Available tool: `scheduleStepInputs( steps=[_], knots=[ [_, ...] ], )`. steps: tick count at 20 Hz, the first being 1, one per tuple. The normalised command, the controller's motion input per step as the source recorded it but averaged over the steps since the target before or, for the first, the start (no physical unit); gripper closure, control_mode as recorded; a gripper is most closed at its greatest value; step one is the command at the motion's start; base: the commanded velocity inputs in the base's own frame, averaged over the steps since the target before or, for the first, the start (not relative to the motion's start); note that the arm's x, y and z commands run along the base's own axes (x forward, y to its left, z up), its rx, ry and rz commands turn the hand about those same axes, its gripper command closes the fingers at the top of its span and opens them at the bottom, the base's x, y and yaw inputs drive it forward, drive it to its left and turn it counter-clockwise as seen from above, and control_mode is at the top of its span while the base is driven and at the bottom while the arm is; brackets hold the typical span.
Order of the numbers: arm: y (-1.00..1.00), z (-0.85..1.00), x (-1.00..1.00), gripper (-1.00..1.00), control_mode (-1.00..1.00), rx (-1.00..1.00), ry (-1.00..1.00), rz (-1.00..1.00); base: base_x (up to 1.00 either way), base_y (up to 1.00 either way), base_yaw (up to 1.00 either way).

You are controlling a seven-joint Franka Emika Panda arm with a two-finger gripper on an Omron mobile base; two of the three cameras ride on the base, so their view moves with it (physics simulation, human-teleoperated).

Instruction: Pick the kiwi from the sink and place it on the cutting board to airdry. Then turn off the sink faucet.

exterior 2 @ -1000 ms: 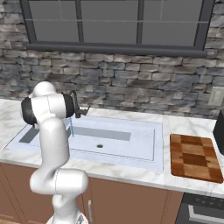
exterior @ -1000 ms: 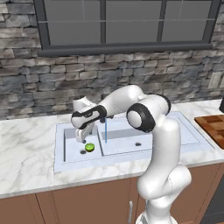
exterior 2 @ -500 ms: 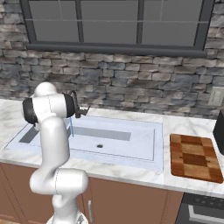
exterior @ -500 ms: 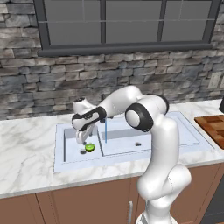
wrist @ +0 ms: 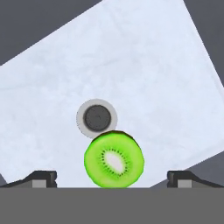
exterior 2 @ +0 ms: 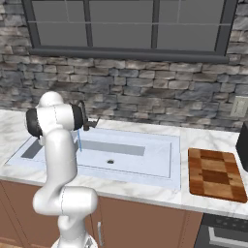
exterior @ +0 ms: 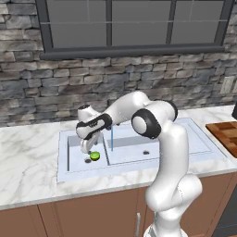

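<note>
Two basins in the sink (exterior: 203, 147), and the kiwi (exterior: 95, 155) lies on the floor of the smaller one, touching the drain hole (exterior: 88, 160) on its faucet-ward side. From the hand cam the kiwi (wrist: 114, 160) is cut face up: lime flesh, pale core, ring of tiny dark seeds, w/ the round grey drain (wrist: 96, 118) touching it just beyond. Gripper (exterior: 89, 147) hangs over that small basin, pointing down just above the kiwi, not touching it. Fingers (wrist: 40, 178) spread wide, one tip each side of the fruit w/ clear gaps, nothing held. Sink faucet (exterior 2: 85, 119) stands dark & upright at the sink's back rim, and a thin blue stream of water (exterior: 111, 139) drops from its spout into the larger basin, just beside the divider. Cutting board (exterior 2: 213, 173), checkered brown wood, lies flat on the marble tabletop (exterior 2: 193, 139) well apart from the kiwi, past the sink's far end from the small basin. Grey stone wall (exterior 2: 145, 92) & a dark-framed window (exterior 2: 131, 26) rise behind the faucet.
</note>
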Motion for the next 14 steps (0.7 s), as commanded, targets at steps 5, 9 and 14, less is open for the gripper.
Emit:
scheduleStepInputs(
  steps=[5,9,14],
  knots=[
    [0.00,-0.06,0.00,-1.00,-1.00,0.00,0.00,0.00,0.00,0.00,0.00],
    [0.00,-0.05,0.00,-1.00,-1.00,0.00,0.00,0.00,0.00,0.00,0.00],
    [0.00,-0.07,0.00,-1.00,-1.00,0.00,0.00,0.00,0.00,0.00,0.00]
  ],
)
